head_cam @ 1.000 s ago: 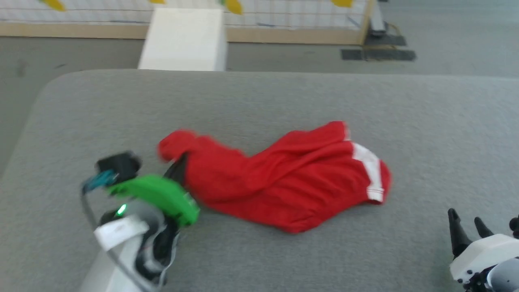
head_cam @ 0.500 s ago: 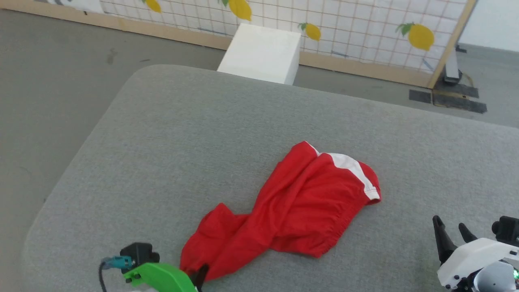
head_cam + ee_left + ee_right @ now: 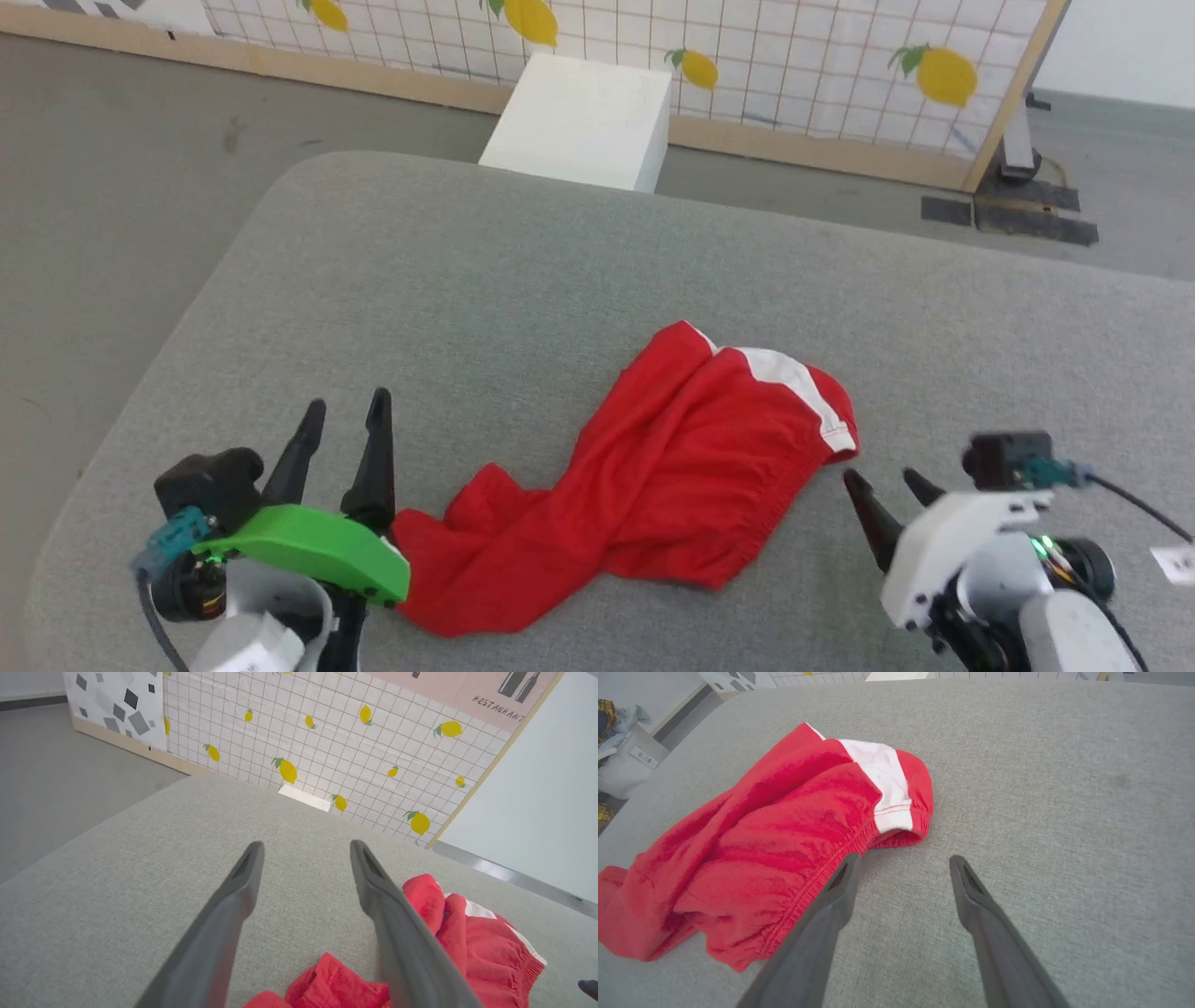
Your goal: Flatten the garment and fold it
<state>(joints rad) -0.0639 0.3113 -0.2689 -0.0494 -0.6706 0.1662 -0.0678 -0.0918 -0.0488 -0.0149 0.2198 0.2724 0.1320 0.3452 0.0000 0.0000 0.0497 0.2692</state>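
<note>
The red garment (image 3: 653, 476) lies crumpled on the grey padded table (image 3: 523, 271), a white band at its far right end. My left gripper (image 3: 343, 413) stands open just left of the garment's near left end, holding nothing. In the left wrist view the garment (image 3: 472, 947) lies to the right of the spread fingers (image 3: 392, 914) of that gripper (image 3: 306, 845). My right gripper (image 3: 882, 483) is open just right of the white-banded end. In the right wrist view the garment (image 3: 784, 830) lies left of and ahead of the right gripper (image 3: 903, 858), the left finger (image 3: 831, 905) beside the elastic hem.
A white box (image 3: 579, 121) stands on the floor beyond the table's far edge, before a lemon-patterned screen (image 3: 794, 65) with a wooden frame. The table's left edge curves down to grey floor (image 3: 103, 205). Bare grey surface stretches behind and right of the garment.
The left gripper has opened, letting go of the garment's left end, and its fingers now point up beside it. The right gripper has moved closer to the white-banded end. The camera shifted slightly.
</note>
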